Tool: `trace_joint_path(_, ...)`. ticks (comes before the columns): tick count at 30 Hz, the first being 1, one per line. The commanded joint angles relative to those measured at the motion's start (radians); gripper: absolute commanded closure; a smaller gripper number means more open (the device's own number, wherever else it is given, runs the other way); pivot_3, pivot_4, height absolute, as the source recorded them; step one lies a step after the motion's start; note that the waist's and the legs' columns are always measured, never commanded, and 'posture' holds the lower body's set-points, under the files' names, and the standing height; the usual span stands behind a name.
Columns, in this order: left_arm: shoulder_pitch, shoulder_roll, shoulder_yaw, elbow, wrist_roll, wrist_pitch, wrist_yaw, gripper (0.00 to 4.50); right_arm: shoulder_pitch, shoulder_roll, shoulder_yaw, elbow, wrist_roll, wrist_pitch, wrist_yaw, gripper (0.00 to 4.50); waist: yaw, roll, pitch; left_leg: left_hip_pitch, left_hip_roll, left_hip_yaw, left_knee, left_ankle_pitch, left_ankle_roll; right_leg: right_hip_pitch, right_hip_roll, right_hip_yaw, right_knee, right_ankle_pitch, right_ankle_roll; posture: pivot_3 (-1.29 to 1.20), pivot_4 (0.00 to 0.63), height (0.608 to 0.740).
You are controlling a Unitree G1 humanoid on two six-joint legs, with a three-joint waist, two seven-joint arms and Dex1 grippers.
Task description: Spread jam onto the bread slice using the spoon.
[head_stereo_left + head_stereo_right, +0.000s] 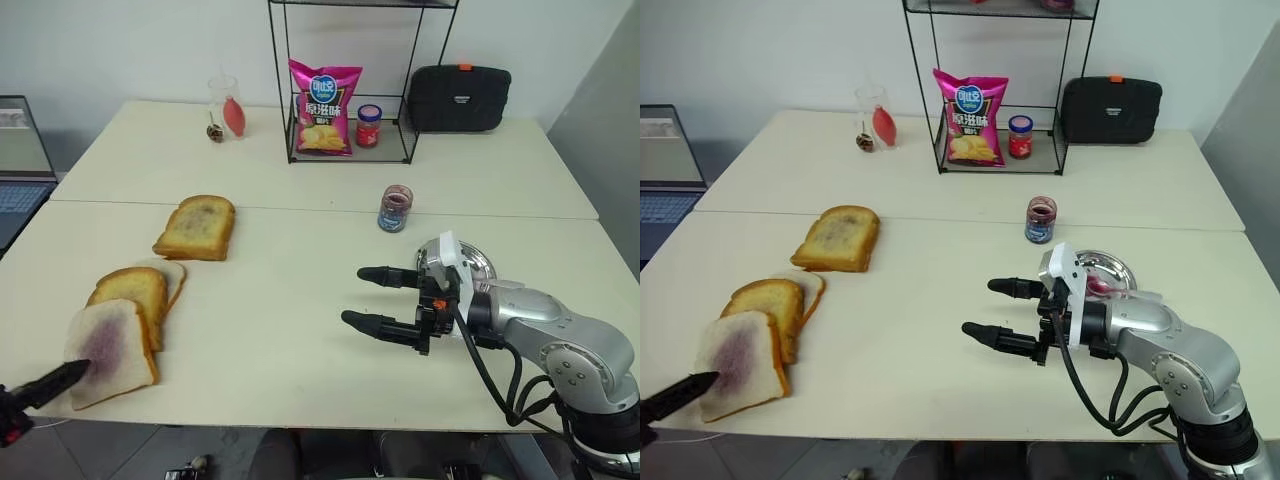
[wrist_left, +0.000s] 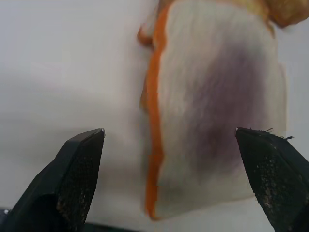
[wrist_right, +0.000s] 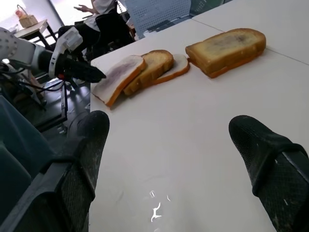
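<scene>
My right gripper hangs over the table with its 2 fingers spread and empty. My left gripper, also spread and empty, sits at the near left edge, at the bread slice. That slice already carries a purple smear. The spoon lies in the steel plate at right, the jam jar just beyond. I judge the spreading done or paused. Next move: close my left gripper on the smeared slice.

Both eye views look down across the bench from its near edge; the left wrist view sits close above the bread slice, shared with them.
</scene>
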Motion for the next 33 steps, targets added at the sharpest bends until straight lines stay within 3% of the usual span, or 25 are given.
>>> trace_joint_path(1, -0.035, 0.011, -0.053, 0.011, 0.012, -0.057, -0.009, 0.02, -0.027, -0.007, -0.009, -0.018, 0.034, 0.005, -0.003, 0.0, 0.004, -0.001, 0.0, 0.0, 0.0, 0.0, 0.001, 0.0, 0.0, 0.0, 0.0, 0.0, 0.0, 0.0, -0.002, 0.0, 0.15, 0.74)
trace_joint_path(6, -0.076, 0.017, -0.119, 0.04, 0.016, -0.084, -0.03, 0.02, -0.024, -0.021, -0.018, -0.025, 0.051, 0.016, -0.01, 0.0, 0.009, 0.002, 0.001, 0.0, 0.0, 0.002, 0.004, 0.001, 0.001, 0.001, 0.0, 0.001, 0.0, 0.001, -0.001, 0.0, 0.15, 0.74)
trace_joint_path(8, -0.078, 0.021, -0.133, 0.048, 0.023, -0.093, -0.034, 0.3, -0.022, -0.028, -0.018, -0.028, 0.049, 0.014, -0.013, 0.0, 0.009, 0.002, 0.001, 0.0, -0.001, 0.002, 0.004, 0.001, 0.001, 0.001, 0.0, 0.002, 0.0, 0.005, 0.005, 0.0, 0.15, 0.74)
trace_joint_path(18, -0.111, 0.079, -0.117, 0.114, 0.013, -0.098, -0.063, 2.38, -0.022, -0.048, -0.008, -0.043, 0.037, -0.023, 0.01, 0.0, 0.008, 0.001, 0.0, -0.001, 0.0, 0.002, 0.004, 0.001, 0.001, 0.0, 0.001, 0.001, 0.0, 0.007, 0.0, 0.0, 0.15, 0.74)
trace_joint_path(28, -0.199, 0.094, -0.087, 0.136, -0.015, -0.068, -0.044, 4.16, -0.027, -0.085, -0.03, -0.057, 0.117, -0.027, 0.082, 0.0, 0.014, 0.001, 0.0, -0.001, 0.001, 0.002, 0.004, 0.001, 0.001, 0.0, 0.002, -0.001, 0.0, 0.007, -0.001, 0.0, 0.15, 0.74)
trace_joint_path(30, -0.242, 0.097, -0.06, 0.122, -0.053, -0.029, -0.021, 4.43, -0.026, -0.091, -0.026, -0.057, 0.108, -0.035, 0.078, 0.0, 0.016, 0.001, 0.0, -0.001, 0.001, 0.002, 0.004, 0.001, 0.002, 0.0, 0.002, -0.001, 0.0, 0.007, 0.0, 0.0, 0.15, 0.74)
trace_joint_path(33, -0.304, 0.103, -0.038, 0.11, -0.091, 0.019, 0.02, 4.48, -0.024, -0.081, -0.022, -0.056, 0.092, -0.042, 0.051, 0.0, 0.02, 0.0, 0.0, -0.002, 0.001, 0.001, 0.005, 0.001, 0.002, 0.0, 0.003, -0.002, 0.0, 0.007, 0.0, 0.0, 0.15, 0.74)
